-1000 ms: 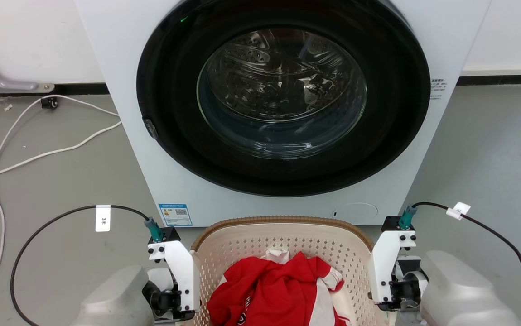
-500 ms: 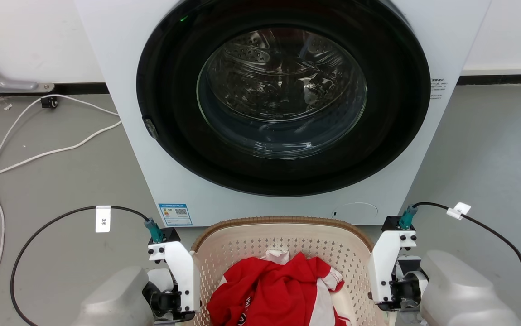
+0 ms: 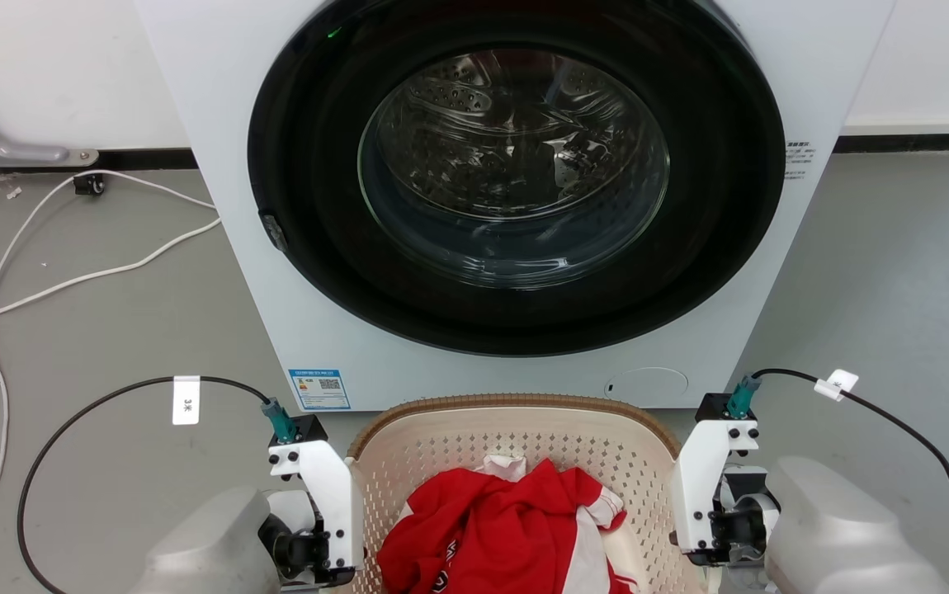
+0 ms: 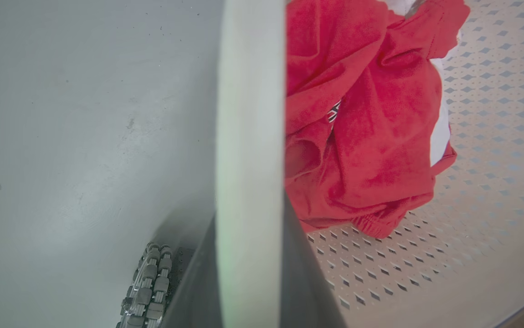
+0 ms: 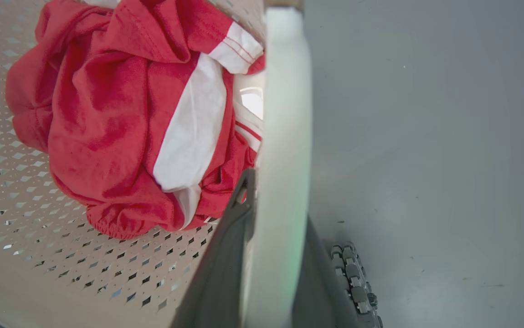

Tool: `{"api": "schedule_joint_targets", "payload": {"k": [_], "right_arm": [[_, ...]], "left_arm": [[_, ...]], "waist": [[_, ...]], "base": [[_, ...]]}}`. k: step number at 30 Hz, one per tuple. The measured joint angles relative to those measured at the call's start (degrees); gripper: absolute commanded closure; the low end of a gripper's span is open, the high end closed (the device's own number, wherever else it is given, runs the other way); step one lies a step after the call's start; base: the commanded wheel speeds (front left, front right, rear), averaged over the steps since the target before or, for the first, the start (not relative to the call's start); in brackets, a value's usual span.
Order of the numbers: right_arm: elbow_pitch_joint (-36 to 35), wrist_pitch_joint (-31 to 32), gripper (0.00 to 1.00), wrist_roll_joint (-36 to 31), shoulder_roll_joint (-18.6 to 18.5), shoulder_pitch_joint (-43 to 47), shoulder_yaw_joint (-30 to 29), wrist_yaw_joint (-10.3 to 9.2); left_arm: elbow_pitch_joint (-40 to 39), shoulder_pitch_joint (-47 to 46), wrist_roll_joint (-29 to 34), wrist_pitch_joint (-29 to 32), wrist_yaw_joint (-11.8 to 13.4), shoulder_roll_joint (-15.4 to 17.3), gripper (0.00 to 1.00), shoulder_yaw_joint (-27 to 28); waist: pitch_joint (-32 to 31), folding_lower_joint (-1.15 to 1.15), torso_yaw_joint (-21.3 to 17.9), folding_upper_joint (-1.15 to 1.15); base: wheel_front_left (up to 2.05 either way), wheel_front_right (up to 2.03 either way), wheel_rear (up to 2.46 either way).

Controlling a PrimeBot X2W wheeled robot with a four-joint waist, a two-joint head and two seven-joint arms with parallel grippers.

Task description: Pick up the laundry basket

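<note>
Now left hand (image 4: 249, 214) and right hand (image 5: 278, 200) clamp the laundry basket (image 3: 516, 437) (red clothes (image 3: 491, 528) inside); a level lift seems next.

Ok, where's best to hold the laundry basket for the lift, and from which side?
By its white side handles, the left handle and the right handle, from above, one jaw inside the wall, one outside. The laundry basket is wide with red clothes in the middle, so opposite holds should keep it level.
</note>
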Motion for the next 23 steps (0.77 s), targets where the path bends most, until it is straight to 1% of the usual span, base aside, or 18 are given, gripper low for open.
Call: {"api": "schedule_joint_targets", "payload": {"k": [23], "right_arm": [[0.2, 0.07, 1.0, 0.98, -0.07, 0.01, 0.8, 0.0]], "left_arm": [[-0.09, 0.0, -0.78, -0.62, 0.0, 0.01, 1.0, -1.09]], "waist": [[0.3, 0.0, -0.06, 0.0]], "base": [[0.0, 0.0, 0.0]]}}
